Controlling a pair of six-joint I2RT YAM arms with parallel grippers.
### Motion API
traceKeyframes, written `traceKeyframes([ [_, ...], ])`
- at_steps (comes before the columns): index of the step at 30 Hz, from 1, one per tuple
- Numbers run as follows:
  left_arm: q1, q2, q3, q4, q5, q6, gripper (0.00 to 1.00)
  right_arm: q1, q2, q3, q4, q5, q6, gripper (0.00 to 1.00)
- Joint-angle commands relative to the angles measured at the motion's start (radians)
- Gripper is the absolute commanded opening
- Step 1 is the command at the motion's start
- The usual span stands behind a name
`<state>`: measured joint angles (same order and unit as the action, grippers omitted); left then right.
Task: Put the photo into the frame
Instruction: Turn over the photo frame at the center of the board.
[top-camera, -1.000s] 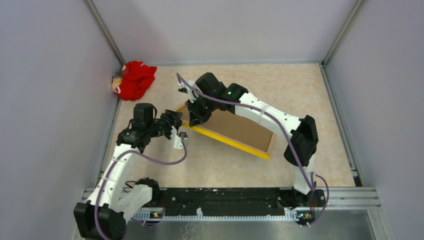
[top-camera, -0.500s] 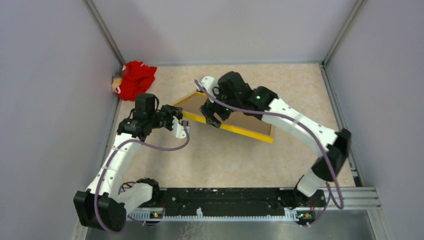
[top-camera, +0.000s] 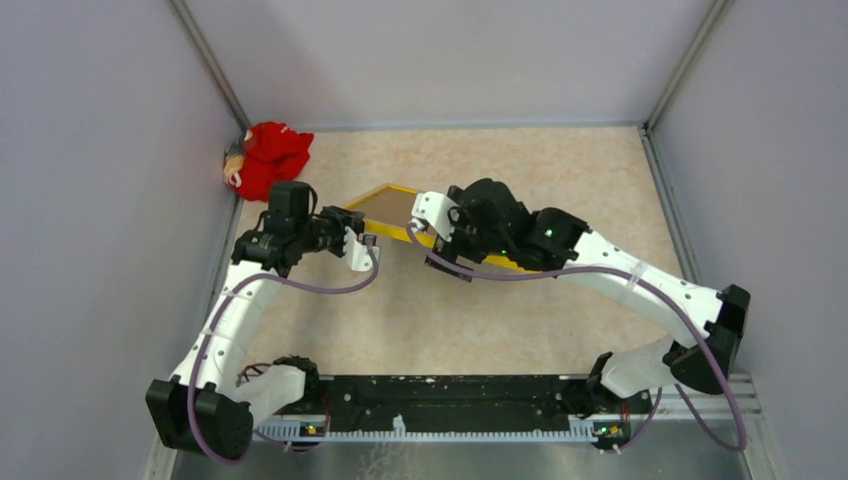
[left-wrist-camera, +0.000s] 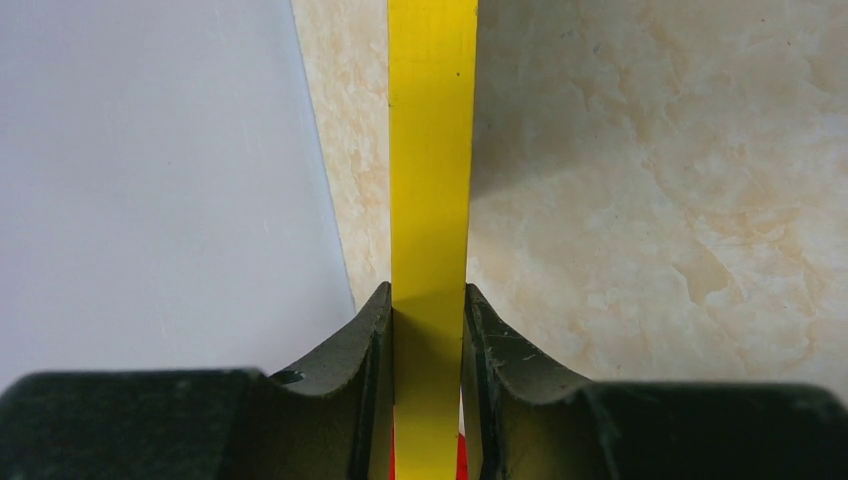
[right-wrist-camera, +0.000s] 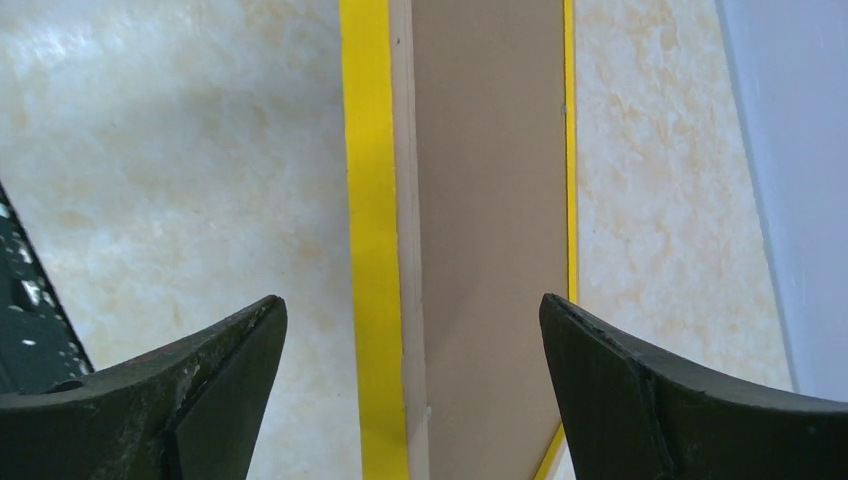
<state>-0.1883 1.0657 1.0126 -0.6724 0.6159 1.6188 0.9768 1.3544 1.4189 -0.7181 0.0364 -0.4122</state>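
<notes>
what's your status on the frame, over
Left gripper jaws shut on frame edge. Right gripper jaws open over it. Brown board in frame, photo not in view.

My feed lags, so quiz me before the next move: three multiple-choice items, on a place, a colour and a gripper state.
1. Where does the red bundle lie? A) far left corner B) near right corner C) dead centre
2. What colour is the frame edge in the left gripper? A) blue B) black C) yellow
3. What state is the right gripper in? A) shut on the frame B) open C) out of view
Key: 1 A, it lies where the left and far walls meet. 2 C, a yellow strip sits clamped. 3 B, its fingers stand wide apart.
</notes>
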Motion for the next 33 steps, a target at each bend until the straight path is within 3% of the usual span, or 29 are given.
traceKeyframes([
  [1,0.004,-0.007,0.058,0.014,0.053,-0.033,0.12,0.016,0.021,-0.030,0.008,0.124,-0.093,0.94],
  [13,0.006,0.003,0.072,0.009,0.055,-0.051,0.09,0.057,0.021,-0.119,0.127,0.199,-0.192,0.73],
  [16,0.006,0.008,0.084,0.008,0.052,-0.063,0.10,0.062,0.048,-0.104,0.139,0.233,-0.204,0.57],
  [18,0.006,0.015,0.096,-0.003,0.051,-0.066,0.13,0.062,0.065,-0.079,0.144,0.256,-0.203,0.37],
  [21,0.006,0.028,0.116,-0.009,0.052,-0.092,0.26,0.062,0.084,-0.026,0.143,0.292,-0.187,0.02],
  [23,0.006,0.032,0.126,0.001,0.051,-0.127,0.42,0.062,0.083,0.003,0.150,0.299,-0.174,0.00],
  [26,0.009,0.034,0.141,0.039,0.049,-0.212,0.56,0.062,0.067,0.033,0.177,0.304,-0.151,0.00],
  [27,0.012,0.037,0.153,0.056,0.050,-0.250,0.71,0.062,0.062,0.045,0.183,0.301,-0.139,0.00],
  [28,0.023,0.041,0.168,0.071,0.056,-0.287,0.94,0.062,0.059,0.065,0.181,0.290,-0.108,0.00],
  [29,0.035,0.051,0.191,0.081,0.067,-0.328,0.98,0.060,0.061,0.102,0.174,0.275,-0.083,0.00],
  [33,0.111,0.115,0.326,0.112,0.128,-0.562,0.99,0.034,0.124,0.320,0.053,0.174,0.060,0.00],
])
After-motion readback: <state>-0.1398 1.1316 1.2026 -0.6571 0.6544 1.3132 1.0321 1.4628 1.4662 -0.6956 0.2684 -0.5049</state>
